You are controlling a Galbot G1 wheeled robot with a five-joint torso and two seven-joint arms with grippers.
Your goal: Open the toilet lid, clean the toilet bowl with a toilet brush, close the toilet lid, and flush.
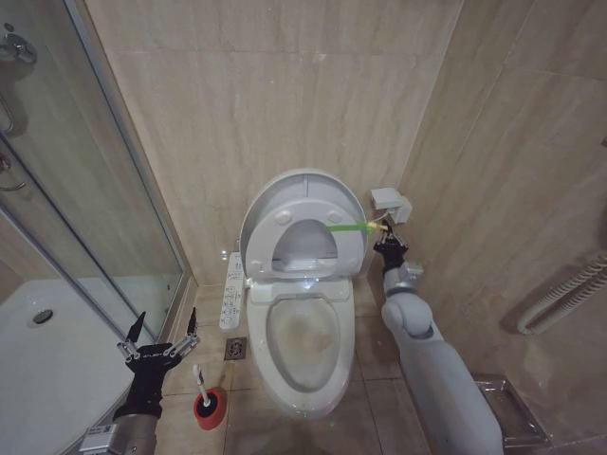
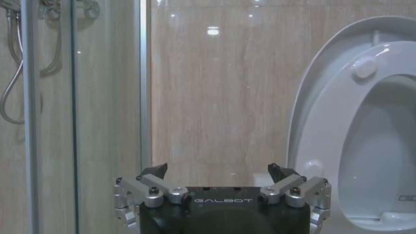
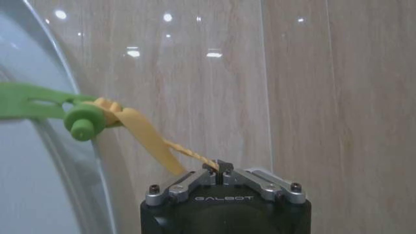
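Beige tiled walls back the toilet bowl (image 1: pixel 305 355), whose toilet lid (image 1: pixel 266 213) stands raised while my right gripper (image 1: pixel 387 235) pinches the strap (image 1: pixel 349 227) beside it and my left gripper (image 1: pixel 158 339) hangs wide near the toilet brush (image 1: pixel 209 400).

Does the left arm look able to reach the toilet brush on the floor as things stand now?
Probably yes. The left gripper hangs open just beside the toilet brush, with only bare floor between them. The right gripper is shut on the strap by the raised lid.
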